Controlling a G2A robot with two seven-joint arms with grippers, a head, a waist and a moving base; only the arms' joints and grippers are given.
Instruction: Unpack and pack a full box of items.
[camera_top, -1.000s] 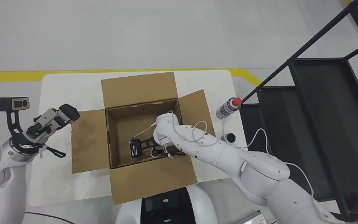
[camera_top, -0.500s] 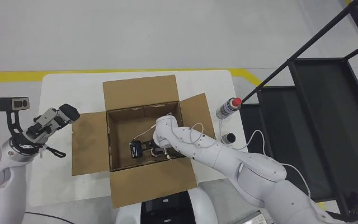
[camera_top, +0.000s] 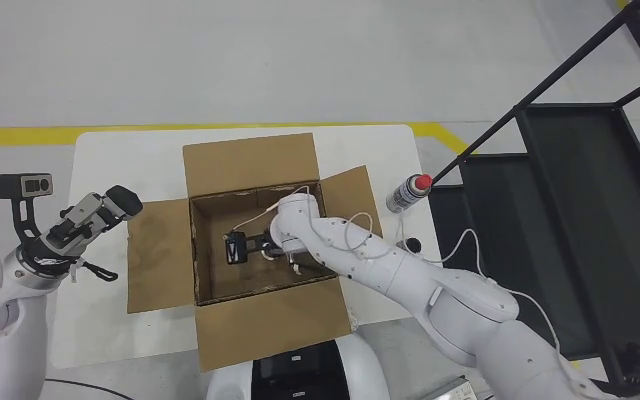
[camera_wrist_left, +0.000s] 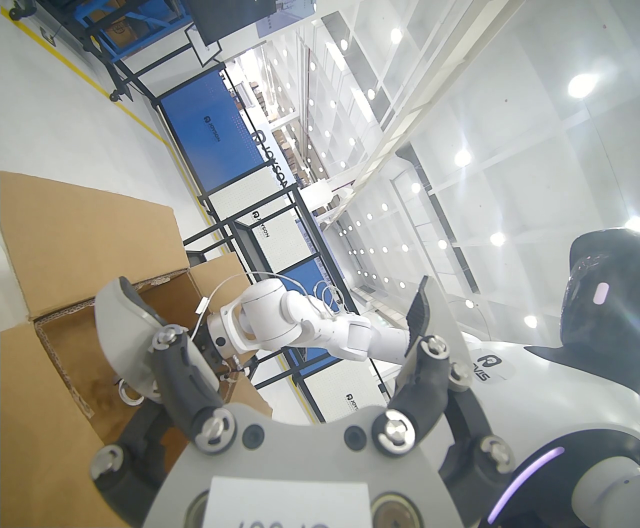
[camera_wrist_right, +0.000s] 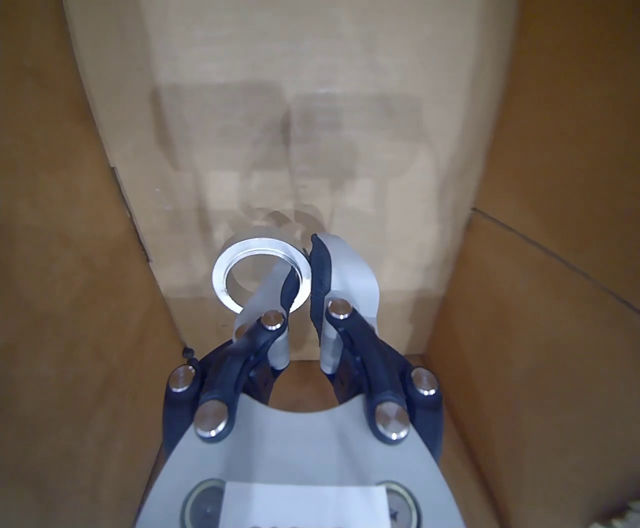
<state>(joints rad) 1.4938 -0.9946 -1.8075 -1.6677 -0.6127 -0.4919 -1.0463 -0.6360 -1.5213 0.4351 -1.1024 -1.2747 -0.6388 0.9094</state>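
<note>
1. Cardboard box (camera_top: 258, 168): brown, open at the top, all four flaps folded outward. It stands at the middle of the white table (camera_top: 120, 160). The near flap lies flat toward the robot and overhangs the table's near edge.

2. Right gripper (camera_top: 269, 242): inside the box, over the middle of the box floor, with its arm coming in over the right flap. In the right wrist view (camera_wrist_right: 301, 260) the two fingers are drawn almost together, pinching item 3, with brown box walls (camera_wrist_right: 75, 250) on both sides.

3. Metal ring (camera_wrist_right: 260, 246): thin, flat and silver. Its rim is clamped with one finger through the hole and the other outside. It is inside the box; whether it touches the floor cannot be told.

4. Left gripper (camera_top: 95, 215): outside the box, with its fingertips over the left flap's far outer corner, at the table's left edge. The fingers are spread wide with nothing between them (camera_wrist_left: 270, 295), and the box (camera_wrist_left: 75, 240) shows off to one side.

5. Small dark-topped cylinder (camera_top: 407, 245): on the table right of the box, near the right arm; its kind cannot be told.

6. Spray can (camera_top: 408, 192): red cap, just beyond the right flap, near the table's right edge.

7. Yellow line (camera_top: 100, 130): on the floor, past the table's far edge behind the box.

8. Black metal frame (camera_top: 560, 200): on the floor right of the table, well apart from the box.
</note>
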